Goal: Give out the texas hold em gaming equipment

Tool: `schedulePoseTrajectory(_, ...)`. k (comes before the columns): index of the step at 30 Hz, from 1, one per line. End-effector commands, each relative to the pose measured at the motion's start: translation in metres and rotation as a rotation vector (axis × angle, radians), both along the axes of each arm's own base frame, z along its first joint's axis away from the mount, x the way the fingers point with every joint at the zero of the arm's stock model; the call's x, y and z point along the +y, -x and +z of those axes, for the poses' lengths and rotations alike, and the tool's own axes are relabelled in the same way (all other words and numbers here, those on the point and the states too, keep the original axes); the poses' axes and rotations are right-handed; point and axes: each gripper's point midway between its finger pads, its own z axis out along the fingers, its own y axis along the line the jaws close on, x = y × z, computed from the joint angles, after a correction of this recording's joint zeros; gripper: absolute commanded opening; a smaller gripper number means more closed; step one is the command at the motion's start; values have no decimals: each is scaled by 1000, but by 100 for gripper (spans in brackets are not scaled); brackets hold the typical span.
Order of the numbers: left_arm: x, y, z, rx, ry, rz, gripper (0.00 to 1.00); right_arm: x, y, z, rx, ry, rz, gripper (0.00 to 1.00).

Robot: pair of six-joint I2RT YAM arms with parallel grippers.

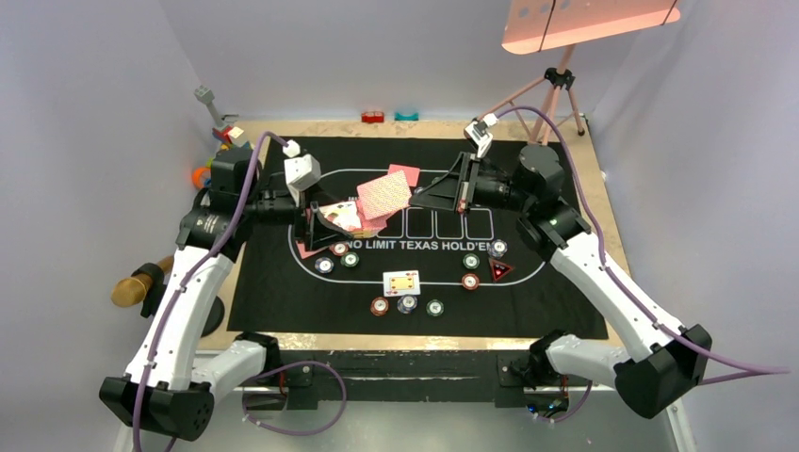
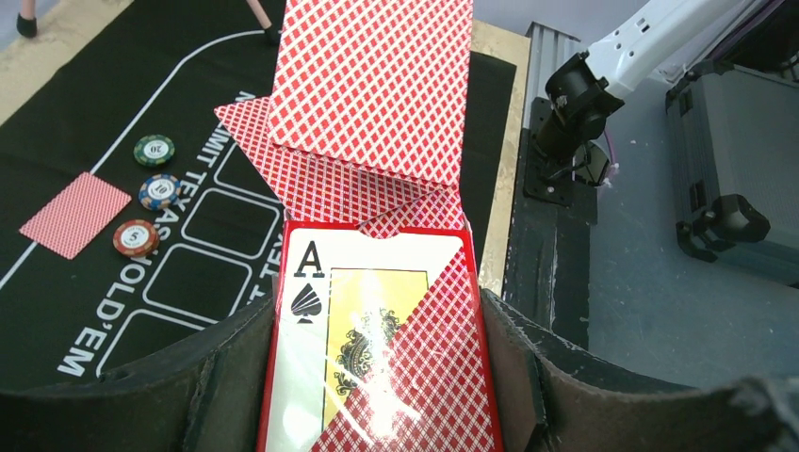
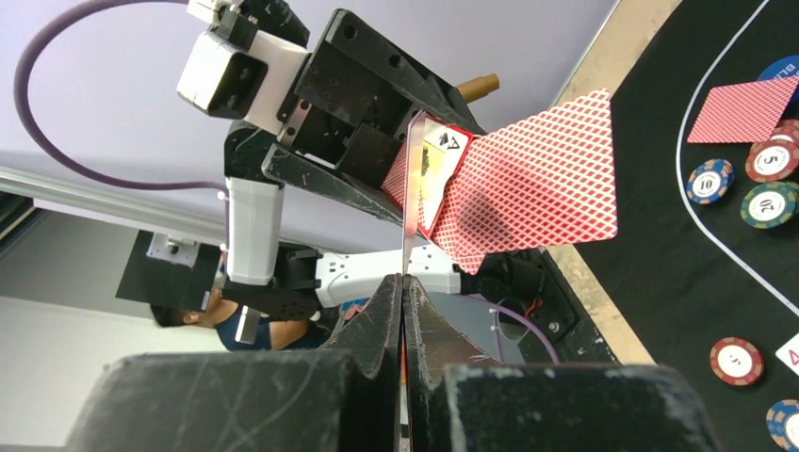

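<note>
Left gripper (image 1: 322,222) clamps the card pack (image 2: 377,330) between its two fingers, one on each long side, with the ace of spades on the pack's front facing the wrist camera. Right gripper (image 3: 403,297) is pinched tight on a single card (image 3: 407,217). That card shows edge-on as a thin line rising from the fingertips toward the pack. I cannot tell whether its far end is free of the pack.

In the top view the two grippers face each other above the left-centre of the black mat (image 1: 565,301), which covers most of the table.

From the pack's open end spreads a fan of red-backed cards (image 2: 367,104), overlapping and held up off the mat. A face-down card (image 2: 73,214) lies flat on the mat below the left gripper. A face-up card (image 1: 400,281) lies flat near the mat's front middle.

Poker chips sit in groups of three, all flat and unstacked:
- A green chip (image 2: 154,149), a blue-grey chip (image 2: 160,191) and a red chip (image 2: 136,237) lie in a triangle just beside the face-down card.
- A second trio (image 1: 406,304) lies in a line just in front of the face-up card.
- A third trio (image 1: 471,262) lies toward the right of the printed oval.

The triangle marker (image 1: 499,271) lies flat among this third group, near the red chip there.
</note>
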Motion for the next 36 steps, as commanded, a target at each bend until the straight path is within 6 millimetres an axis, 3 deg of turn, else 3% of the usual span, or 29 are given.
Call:
schedulePoseTrajectory(1, -2, 12, 26, -92, 65, -54, 0, -8, 8, 30, -55, -17, -25, 0)
schedulePoseTrajectory(17, -2, 22, 32, -109, 78, -74, 0, -14, -4, 9, -25, 87, -90, 0)
schedulePoseTrajectory(24, -2, 18, 36, -120, 74, -67, 0, -14, 4, -2, 10, 132, -65, 0)
schedulePoseTrajectory(36, -1, 16, 32, -130, 57, -64, 0, 7, 21, -12, 84, 174, 41, 0)
